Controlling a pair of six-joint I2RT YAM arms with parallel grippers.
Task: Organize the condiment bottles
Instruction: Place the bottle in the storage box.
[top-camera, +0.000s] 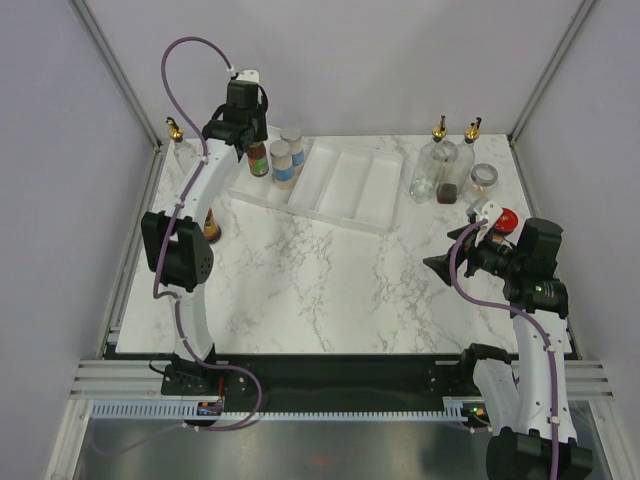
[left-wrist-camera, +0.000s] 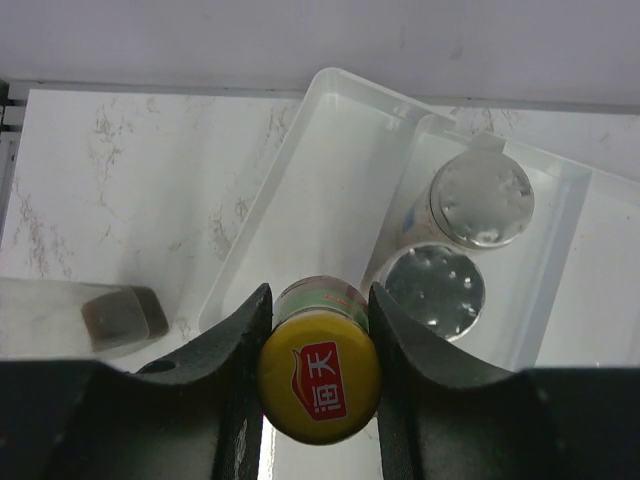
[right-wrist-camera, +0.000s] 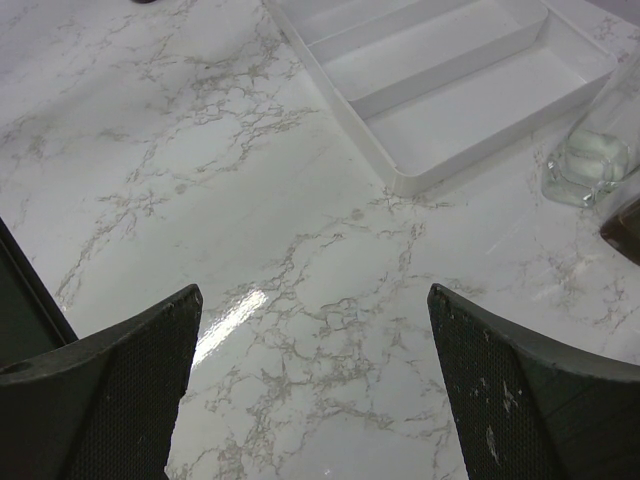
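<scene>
My left gripper (top-camera: 250, 143) is shut on a yellow-capped sauce bottle (top-camera: 258, 160) with a red label on its cap (left-wrist-camera: 320, 375), held upright over the left end of the white tray (top-camera: 345, 190). Two silver-lidded spice jars (top-camera: 283, 160) (top-camera: 294, 143) stand in the tray beside it; they also show in the left wrist view (left-wrist-camera: 481, 198) (left-wrist-camera: 435, 290). Two glass cruets (top-camera: 435, 165) (top-camera: 463, 158) with gold spouts stand at the back right. My right gripper (top-camera: 440, 268) is open and empty above bare marble (right-wrist-camera: 312, 300).
A silver-lidded jar (top-camera: 484, 178) and a red-lidded jar (top-camera: 507, 219) stand near the right arm. A cruet (top-camera: 176, 133) stands at the back left corner; a small dark bottle (top-camera: 211, 226) stands by the left arm. The tray's corner (right-wrist-camera: 400, 185) lies ahead of the right gripper.
</scene>
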